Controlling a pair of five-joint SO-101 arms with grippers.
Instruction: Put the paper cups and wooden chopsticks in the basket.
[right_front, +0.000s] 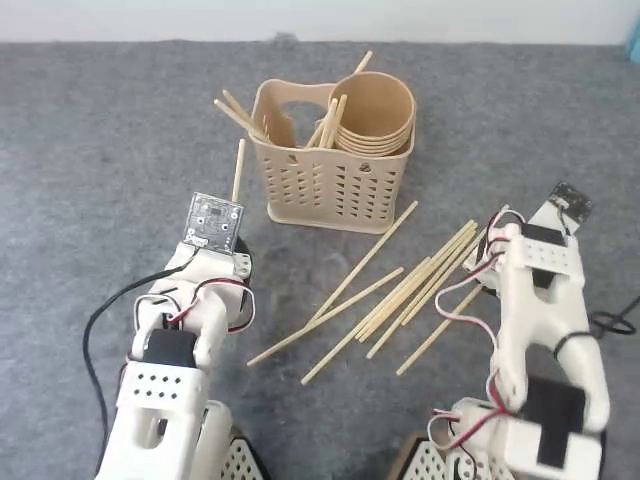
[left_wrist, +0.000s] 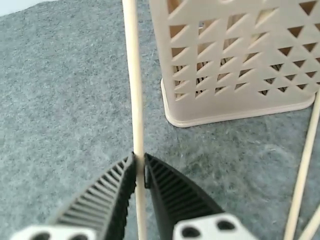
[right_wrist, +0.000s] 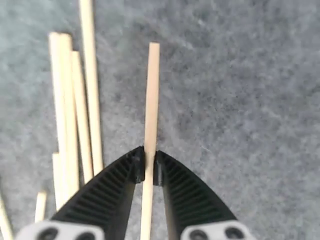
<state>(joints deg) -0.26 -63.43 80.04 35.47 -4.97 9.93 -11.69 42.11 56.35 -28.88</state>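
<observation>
My left jaws clench a chopstick (left_wrist: 131, 75) beside the basket (right_front: 335, 190), on its left, with open counter (right_front: 100, 150) beyond. My right jaws pinch a second chopstick (right_wrist: 151, 95) right of the basket. The high view adds paper cups (right_front: 375, 110) nested inside it and loose chopsticks (right_front: 400, 290) fanned in front.

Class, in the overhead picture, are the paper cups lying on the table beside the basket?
No, the stacked paper cups sit inside the basket, not on the table.
</observation>
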